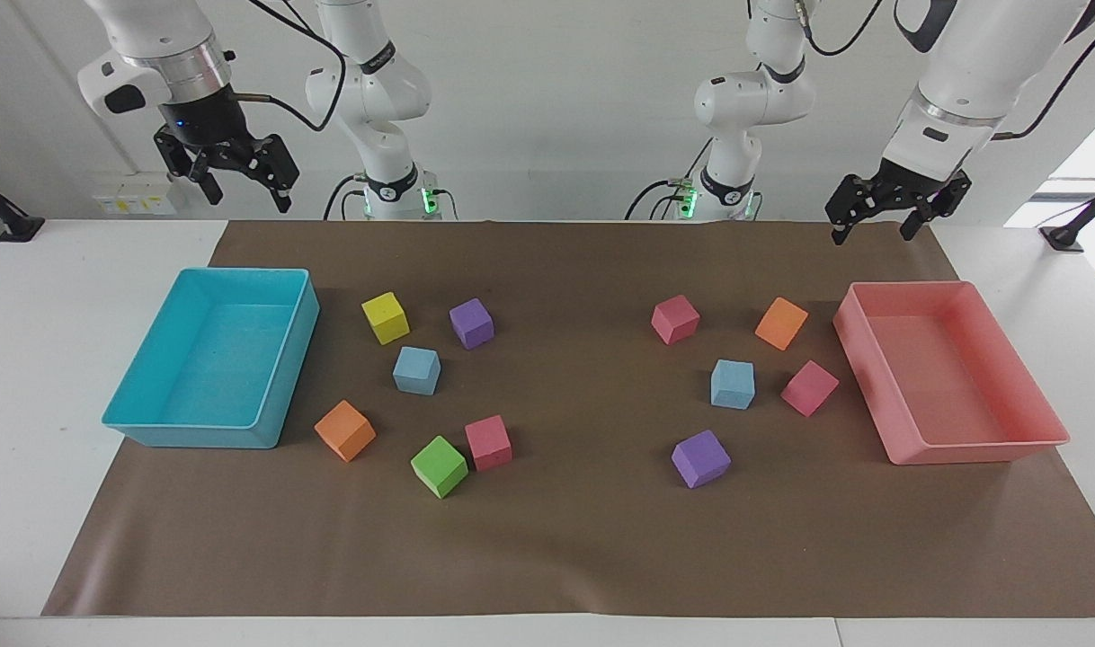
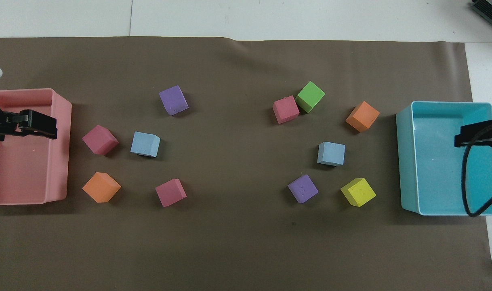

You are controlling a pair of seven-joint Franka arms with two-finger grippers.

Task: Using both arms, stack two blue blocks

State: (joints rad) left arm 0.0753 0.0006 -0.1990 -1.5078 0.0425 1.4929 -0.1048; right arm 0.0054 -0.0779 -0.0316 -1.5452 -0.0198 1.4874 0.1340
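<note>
Two light blue blocks lie apart on the brown mat. One blue block (image 1: 416, 370) (image 2: 331, 153) sits among the cubes toward the right arm's end. The other blue block (image 1: 733, 384) (image 2: 145, 144) sits toward the left arm's end, beside a pink cube. My right gripper (image 1: 246, 196) (image 2: 478, 133) hangs open and empty, high over the turquoise tray. High over the pink tray, my left gripper (image 1: 873, 234) (image 2: 32, 124) is open and empty too. Neither gripper is close to a block.
A turquoise tray (image 1: 197, 438) stands at the right arm's end and a pink tray (image 1: 970, 447) at the left arm's end. Yellow (image 1: 385, 317), purple (image 1: 471, 323), orange (image 1: 344, 430), green (image 1: 439, 466) and pink (image 1: 488, 442) cubes surround the blue blocks.
</note>
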